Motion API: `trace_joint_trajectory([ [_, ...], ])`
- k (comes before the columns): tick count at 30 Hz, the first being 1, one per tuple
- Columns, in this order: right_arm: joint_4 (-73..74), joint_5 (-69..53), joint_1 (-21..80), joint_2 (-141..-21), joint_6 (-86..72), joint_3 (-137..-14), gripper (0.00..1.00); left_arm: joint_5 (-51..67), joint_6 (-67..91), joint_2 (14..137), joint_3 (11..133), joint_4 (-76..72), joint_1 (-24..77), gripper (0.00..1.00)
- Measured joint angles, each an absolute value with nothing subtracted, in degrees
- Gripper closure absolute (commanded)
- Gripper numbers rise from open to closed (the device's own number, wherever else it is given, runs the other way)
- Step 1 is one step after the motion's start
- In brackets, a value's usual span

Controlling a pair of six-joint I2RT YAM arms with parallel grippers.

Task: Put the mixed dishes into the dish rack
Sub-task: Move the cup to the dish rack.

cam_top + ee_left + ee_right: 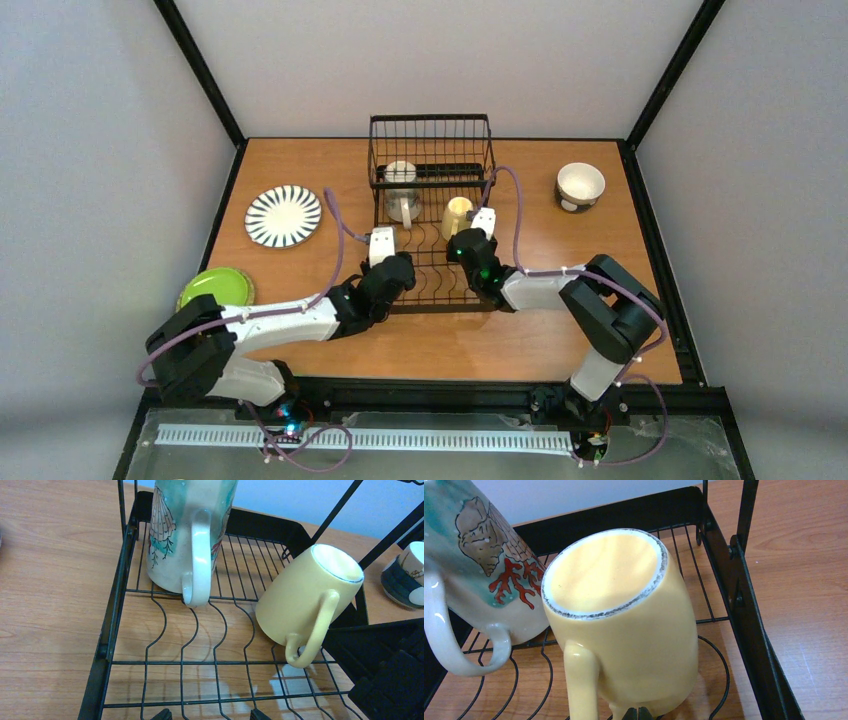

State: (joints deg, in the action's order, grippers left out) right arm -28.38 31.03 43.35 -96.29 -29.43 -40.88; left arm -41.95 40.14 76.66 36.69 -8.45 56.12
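Note:
The black wire dish rack point(430, 215) stands mid-table. A cream mug point(190, 535) with shell and coral prints stands on its wires point(165, 630), handle toward my left wrist camera. Beside it a yellow mug point(624, 625) rests upside down and tilted, also seen from the left wrist point(305, 600). My right gripper point(638, 713) is shut, its tips pressed together right at the yellow mug's lower edge with nothing between them. My left gripper point(210, 715) hangs open over the rack's front slots, empty. A striped plate point(283, 215), a lime-green plate point(215, 288) and a teal-and-white cup point(580, 186) lie on the table.
The rack's taller basket section point(430, 150) rises at the far end behind the mugs. The table point(520, 340) is wood with black rails round its edge. Both plates lie left of the rack; the cup is to its right.

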Motion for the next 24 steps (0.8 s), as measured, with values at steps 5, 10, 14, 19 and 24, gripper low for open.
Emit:
trace_joint_trajectory([
  [5,-29.82,30.74,42.78,-97.03,-28.88,-40.88,0.98,-41.78,39.38,77.14,36.42,-9.91,56.12,0.11],
  [10,-30.63,29.98,42.11,-98.06,-28.29,-41.45,0.98,-41.69,38.57,77.62,36.32,-11.38,56.12,0.11],
  [14,-30.92,29.3,41.8,-98.89,-28.18,-42.09,0.98,-41.52,38.0,77.91,36.29,-12.43,56.12,0.11],
  [19,-31.27,28.64,41.21,-99.83,-28.03,-43.24,0.98,-41.1,37.19,78.43,36.29,-13.89,56.12,0.11],
  [24,-31.64,27.97,40.66,-100.77,-28.05,-44.21,0.98,-40.66,35.97,79.35,36.29,-15.14,56.12,0.11],
])
